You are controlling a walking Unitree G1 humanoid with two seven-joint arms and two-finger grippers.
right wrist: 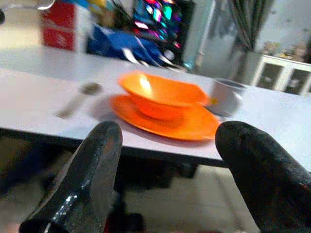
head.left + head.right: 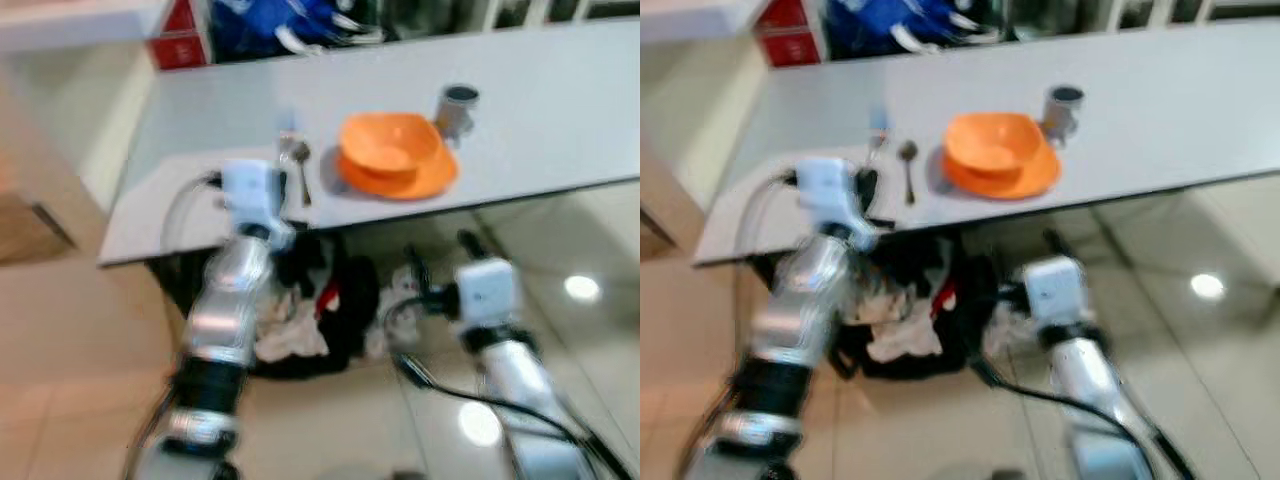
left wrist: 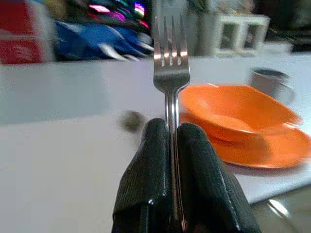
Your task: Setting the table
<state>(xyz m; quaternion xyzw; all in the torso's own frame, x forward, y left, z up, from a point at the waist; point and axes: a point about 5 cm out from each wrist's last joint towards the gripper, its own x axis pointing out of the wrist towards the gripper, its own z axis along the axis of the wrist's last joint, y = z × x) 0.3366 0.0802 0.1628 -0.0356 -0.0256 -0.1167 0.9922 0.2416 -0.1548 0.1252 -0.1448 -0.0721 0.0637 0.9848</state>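
Note:
An orange bowl [image 2: 385,140] rests on an orange plate [image 2: 432,178] near the front edge of the white table [image 2: 560,120]. Behind them to the right stands a grey cup [image 2: 458,108]. A spoon [image 2: 300,165] lies left of the plate. My left gripper [image 3: 171,131] is shut on a metal fork [image 3: 171,53], tines pointing away, held over the table just left of the spoon [image 3: 130,120]. My right gripper [image 1: 170,145] is open with nothing between its fingers. It hangs over the floor, in front of the table edge, facing the plate [image 1: 180,124].
A heap of dark and white cloth [image 2: 300,320] lies on the floor under the table. A red box [image 2: 180,35] and a blue bag [image 2: 270,20] sit at the table's far side. Glossy tiled floor [image 2: 580,290] spreads to the right.

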